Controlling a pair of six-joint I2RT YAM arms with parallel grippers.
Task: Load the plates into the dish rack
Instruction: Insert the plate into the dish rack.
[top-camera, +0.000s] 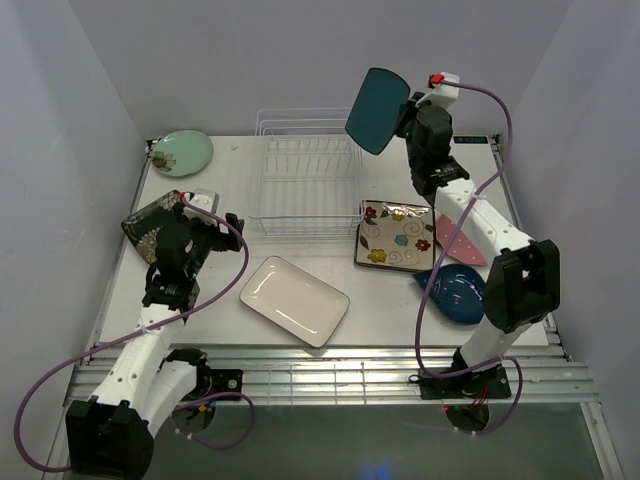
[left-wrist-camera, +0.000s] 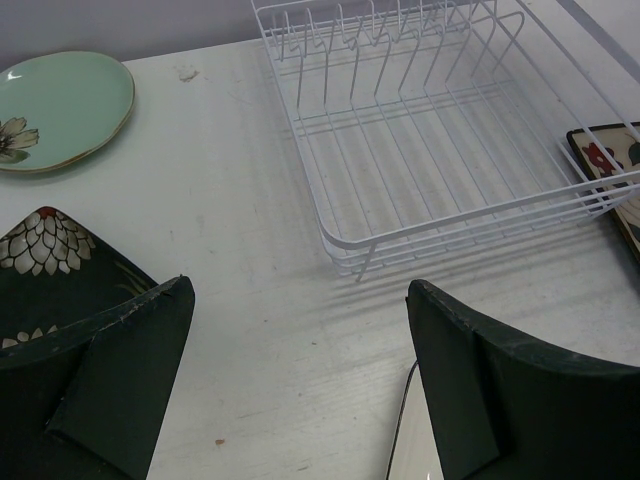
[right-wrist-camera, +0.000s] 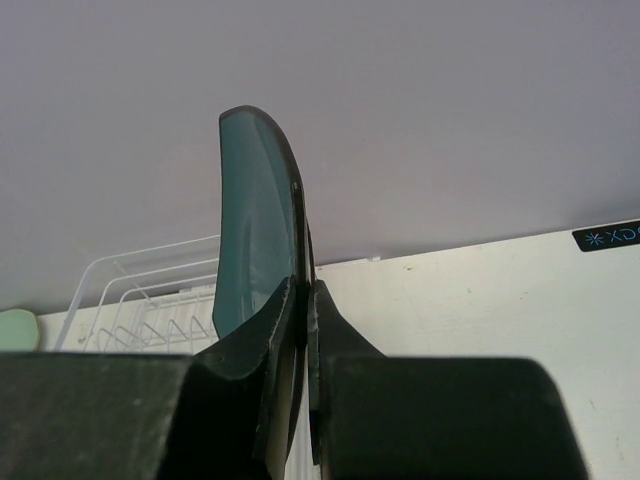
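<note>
My right gripper (top-camera: 408, 112) is shut on the rim of a teal square plate (top-camera: 376, 110), held on edge in the air above the right end of the white wire dish rack (top-camera: 306, 186). In the right wrist view the teal plate (right-wrist-camera: 250, 225) stands upright, pinched between the fingers (right-wrist-camera: 272, 330). My left gripper (top-camera: 185, 243) hangs open over the table's left side, beside a dark floral plate (top-camera: 148, 225). Its fingers (left-wrist-camera: 470, 380) hold nothing. A white rectangular plate (top-camera: 294, 299) lies in front of the rack. The rack (left-wrist-camera: 440, 130) holds no plates.
A round pale green plate (top-camera: 182, 152) lies at the back left corner. A patterned square plate (top-camera: 396, 238), a pink plate (top-camera: 460, 243) and a dark blue plate (top-camera: 455, 293) lie to the right of the rack near the right arm. Walls close in both sides.
</note>
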